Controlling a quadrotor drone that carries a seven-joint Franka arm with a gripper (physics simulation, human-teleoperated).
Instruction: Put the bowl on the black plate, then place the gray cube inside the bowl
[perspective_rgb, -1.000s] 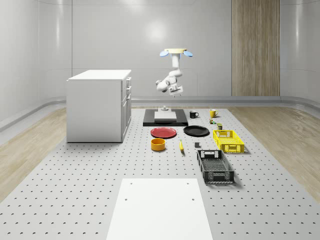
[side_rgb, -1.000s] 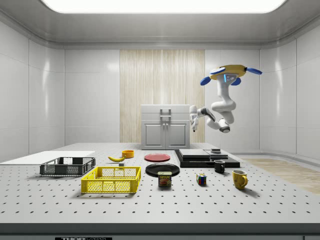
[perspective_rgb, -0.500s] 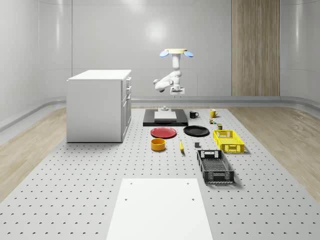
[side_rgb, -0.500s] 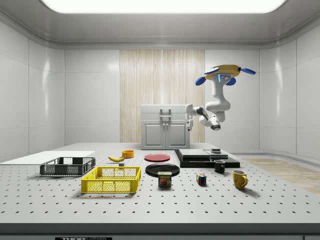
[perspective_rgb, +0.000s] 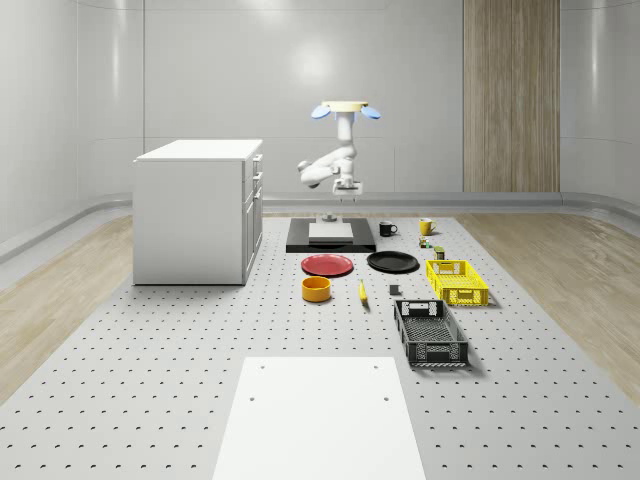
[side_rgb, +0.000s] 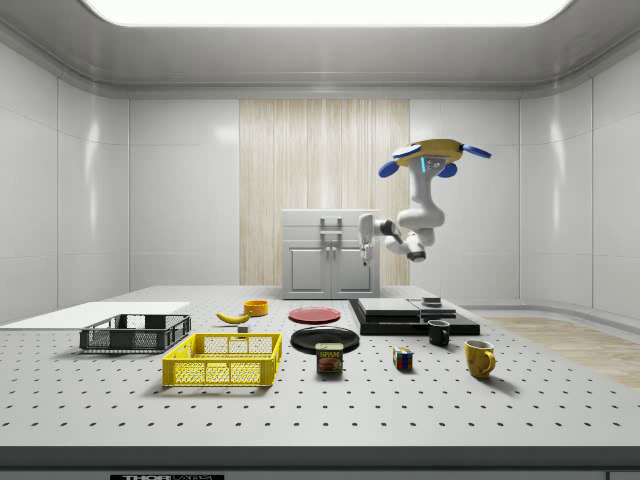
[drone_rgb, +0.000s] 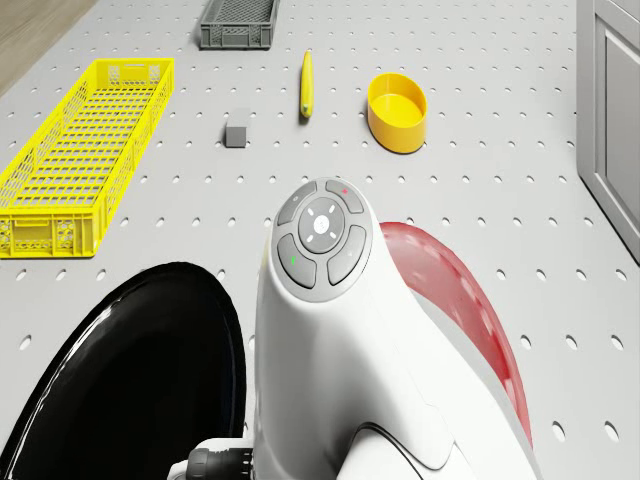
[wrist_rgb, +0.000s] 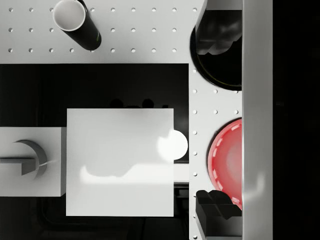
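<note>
Risks first:
- The yellow bowl (perspective_rgb: 316, 289) sits on the table (perspective_rgb: 150, 380) near of the red plate (perspective_rgb: 328, 265). It is well apart from the black plate (perspective_rgb: 392, 262), which lies to the whole-scene view's right of the red one. The two plates lie side by side, so a carry stopped short would likely put the bowl on the wrong one.
- A banana (perspective_rgb: 362, 292) lies just right of the bowl, and a loose descent could knock it.
- A pinch on the bowl's thin rim from a hovering base looks prone to slip.
- The gray cube (perspective_rgb: 394, 291) is small and low, right of the banana, so it would be easy to nudge.

Pose:
- The drone (perspective_rgb: 345, 108) hovers above the black pad (perspective_rgb: 300, 243) at the table's far end.
- The arm is folded at the elbow with the wrist turned straight down.
- The hand (wrist_rgb: 216, 122) hangs high over the pad's near edge.
- The fingers (wrist_rgb: 217, 35) are spread wide, released and holding nothing
</note>
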